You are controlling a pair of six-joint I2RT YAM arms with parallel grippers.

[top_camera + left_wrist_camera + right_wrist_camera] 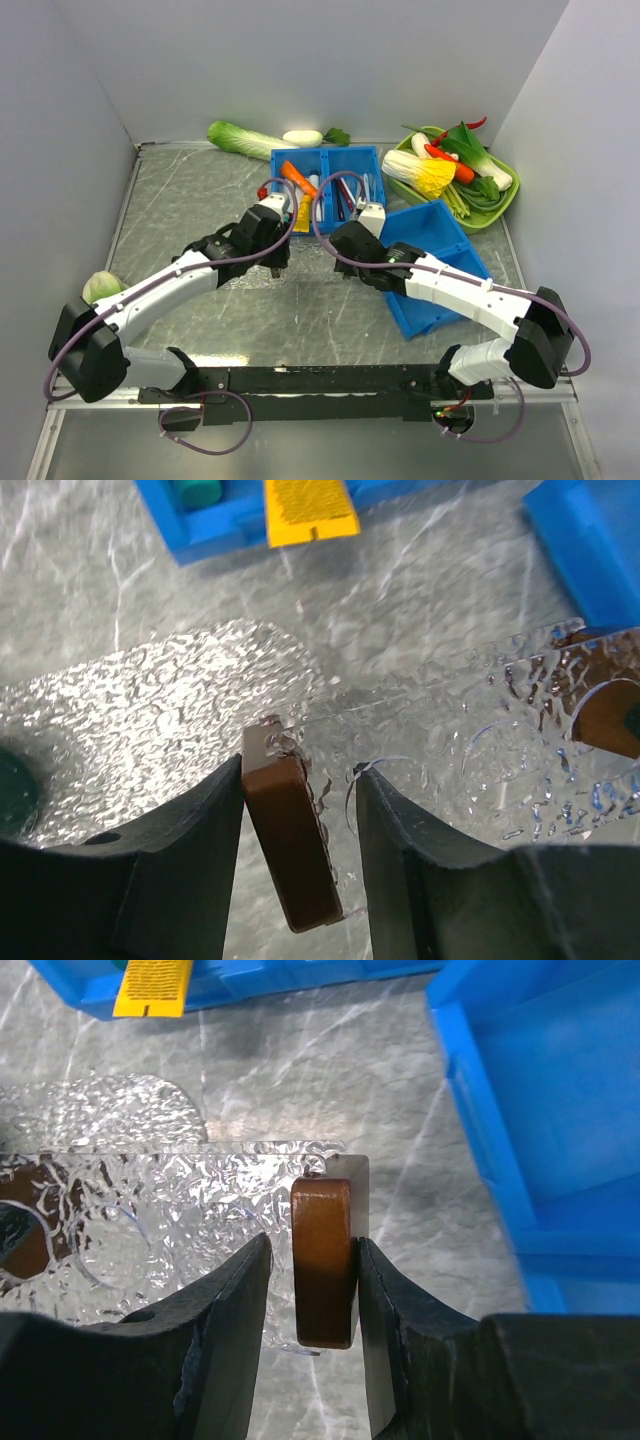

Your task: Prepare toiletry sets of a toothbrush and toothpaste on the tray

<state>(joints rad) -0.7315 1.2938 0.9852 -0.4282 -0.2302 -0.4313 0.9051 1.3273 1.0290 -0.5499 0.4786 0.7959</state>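
Clear, rippled plastic marks the tray (180, 1210), which both grippers hold up above the grey marbled table (300, 1070) between the two arms, just in front of the divided blue bin (375, 165). A brown block stands at each short end of the tray.

The left gripper (300, 780) straddles the left block (290, 840). The block leans against the left finger, and a gap with the tray's edge in it shows before the right finger, so the jaws are clamped on the block and the tray's edge together. The right gripper (312, 1250) straddles the right block (323, 1260). That block sits against the right finger, and a narrow strip of clear plastic shows between it and the left finger, so these jaws are clamped on block and tray too.

Nothing of the set is on the tray. The toothpaste (303, 212), a yellow tube, lies in the bin's left compartment beside a carrot (298, 178), with its flat crimped end poking over the near wall. The coloured print on it is too small to read. The toothbrush (341, 203), a thin dark red stick, lies in the next compartment.

A second blue bin (450, 240) sits under the right arm, and a green dish (510, 200) of vegetables stands behind it.
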